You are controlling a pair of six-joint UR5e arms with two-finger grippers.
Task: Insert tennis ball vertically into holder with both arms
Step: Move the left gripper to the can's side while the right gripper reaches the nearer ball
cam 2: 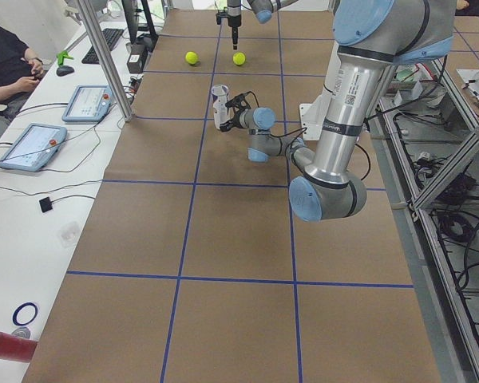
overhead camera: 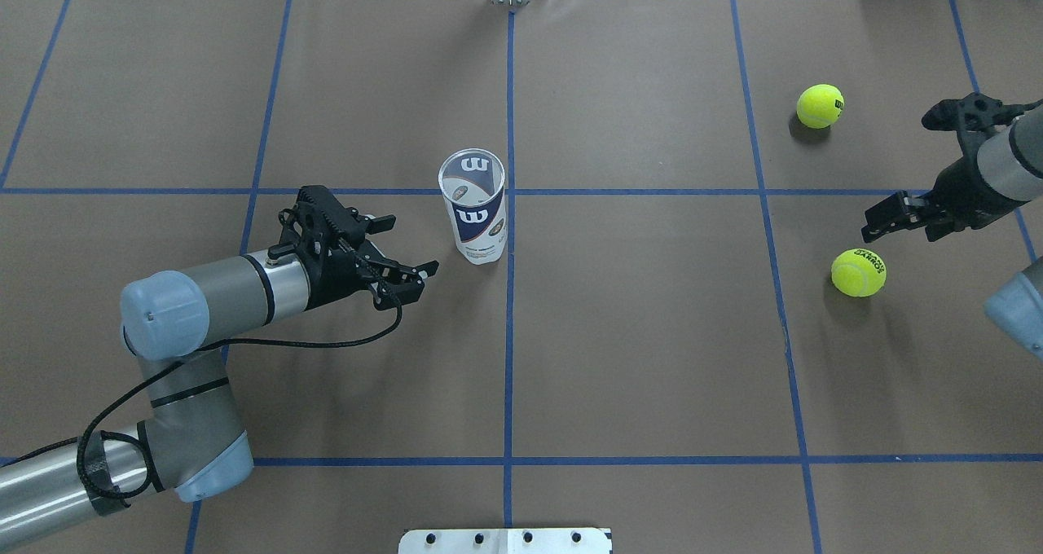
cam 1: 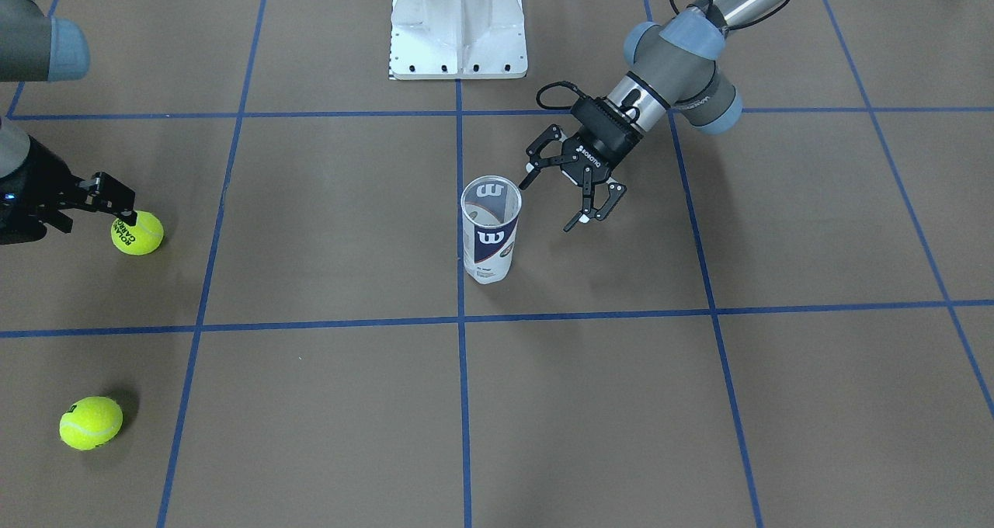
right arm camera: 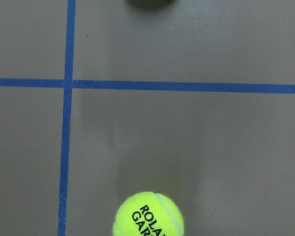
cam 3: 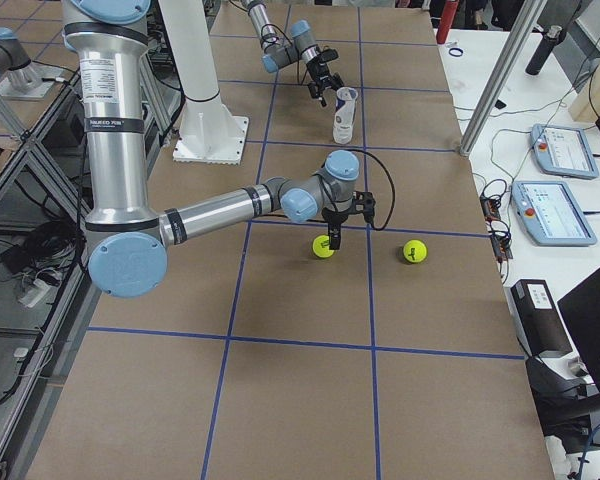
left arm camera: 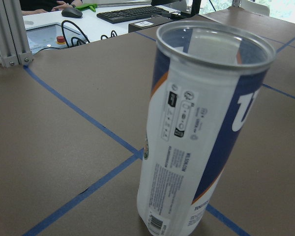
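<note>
The holder (cam 1: 491,229), a clear can with a navy and white "W" label, stands upright and empty at the table's middle (overhead camera: 473,208), and fills the left wrist view (left arm camera: 201,132). My left gripper (cam 1: 553,202) hovers just beside it, open and holding nothing (overhead camera: 411,244). A yellow tennis ball (cam 1: 137,233) printed with black letters lies on the table on my right (overhead camera: 859,272). My right gripper (cam 1: 97,224) points down close beside that ball, open and empty (overhead camera: 900,220). The right wrist view catches the ball (right arm camera: 148,216) at its bottom edge.
A second tennis ball (cam 1: 91,422) lies farther out on the right side (overhead camera: 820,106). The white pedestal base (cam 1: 458,23) stands at the robot's edge. Beyond the table's far edge, a side desk holds tablets (cam 2: 32,145), and a seated person (cam 2: 4,56) is there.
</note>
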